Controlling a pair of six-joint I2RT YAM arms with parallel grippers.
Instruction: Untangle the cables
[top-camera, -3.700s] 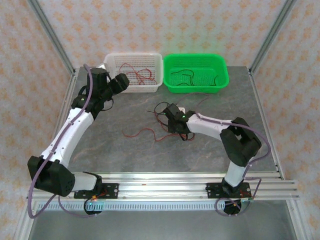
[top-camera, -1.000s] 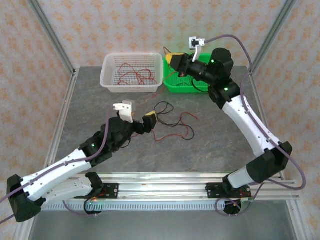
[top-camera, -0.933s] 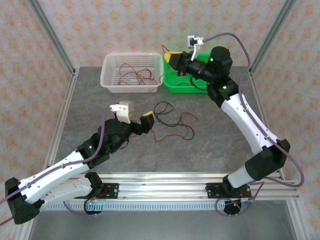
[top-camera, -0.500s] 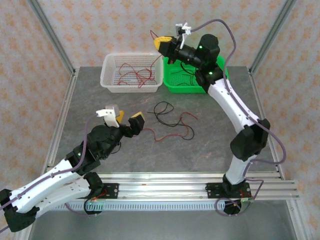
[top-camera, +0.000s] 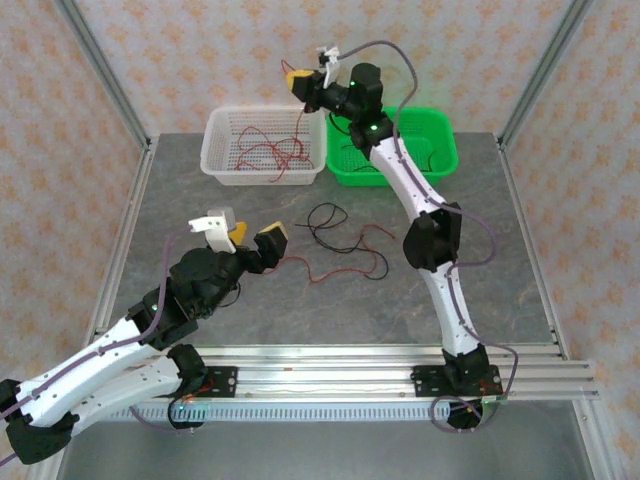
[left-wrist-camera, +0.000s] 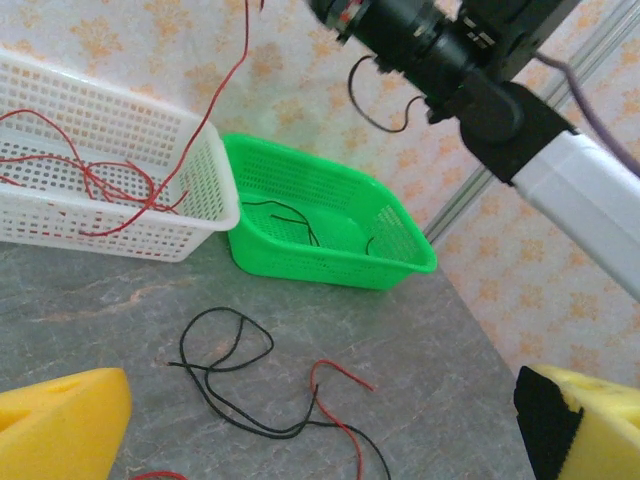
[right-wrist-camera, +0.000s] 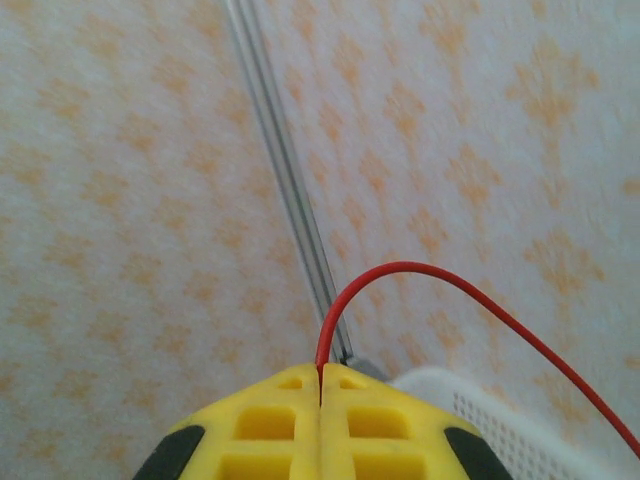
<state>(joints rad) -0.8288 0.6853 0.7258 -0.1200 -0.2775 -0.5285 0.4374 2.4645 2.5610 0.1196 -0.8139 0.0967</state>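
**Right gripper** (top-camera: 299, 79), raised above the white basket (top-camera: 262, 108), is clamped shut on a red wire (right-wrist-camera: 402, 266). The wire hangs down into that basket among other red wires (top-camera: 262, 152). **Left gripper** (top-camera: 256, 237) hovers with its pads spread apart over the worktop (top-camera: 200, 210), near the tangled red and black cables (top-camera: 348, 246) lying loose there. Black wires (left-wrist-camera: 290, 208) lie in the green basket (top-camera: 446, 140).
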